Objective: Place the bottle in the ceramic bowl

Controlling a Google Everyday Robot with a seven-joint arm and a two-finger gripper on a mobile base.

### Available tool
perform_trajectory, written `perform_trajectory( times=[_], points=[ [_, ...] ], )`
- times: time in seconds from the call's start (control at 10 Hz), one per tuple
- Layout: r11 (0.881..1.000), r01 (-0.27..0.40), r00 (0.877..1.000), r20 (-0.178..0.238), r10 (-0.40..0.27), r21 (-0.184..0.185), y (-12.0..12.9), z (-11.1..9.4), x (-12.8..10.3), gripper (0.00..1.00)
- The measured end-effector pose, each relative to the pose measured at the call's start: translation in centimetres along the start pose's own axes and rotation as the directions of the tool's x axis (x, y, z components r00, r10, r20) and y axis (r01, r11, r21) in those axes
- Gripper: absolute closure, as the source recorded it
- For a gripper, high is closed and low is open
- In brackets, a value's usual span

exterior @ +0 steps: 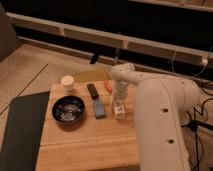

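Note:
The black glossy ceramic bowl (69, 109) sits on the left part of the wooden table (85, 145). The small white bottle (118, 109) lies on the table right of the blue-grey flat block (99, 108), well right of the bowl. My gripper (118, 101) hangs from the white arm (160, 115) and points down right over the bottle, closing around its body.
A short cream round jar (67, 82) stands at the table's back left. A dark flat bar (93, 90) lies behind the blue-grey block. A small orange item (107, 86) lies near the back edge. A dark mat (22, 130) covers the floor at the left.

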Motion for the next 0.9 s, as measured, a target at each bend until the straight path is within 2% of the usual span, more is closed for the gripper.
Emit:
perform_trajectory(
  times=[0.1, 0.3, 0.4, 0.5, 0.6, 0.8, 0.9],
  points=[
    [1.000, 0.000, 1.000, 0.021, 0.000, -0.003, 0.3, -1.1, -0.1, 1.00],
    [0.999, 0.038, 0.992, 0.121, -0.038, 0.004, 1.9, -5.9, -0.5, 1.00],
    [0.998, 0.064, 0.983, 0.170, -0.065, 0.012, 2.7, -8.2, -0.7, 1.00],
    [0.996, 0.083, 0.976, 0.199, -0.084, 0.018, 3.4, -9.5, -0.8, 1.00],
    [0.993, 0.118, 0.960, 0.252, -0.121, 0.029, 4.7, -11.9, -1.0, 1.00],
    [0.983, 0.179, 0.939, 0.290, -0.184, 0.044, 7.2, -13.3, -1.2, 1.00],
    [0.972, 0.233, 0.926, 0.297, -0.235, 0.043, 10.0, -13.2, -1.3, 1.00]
  ],
)
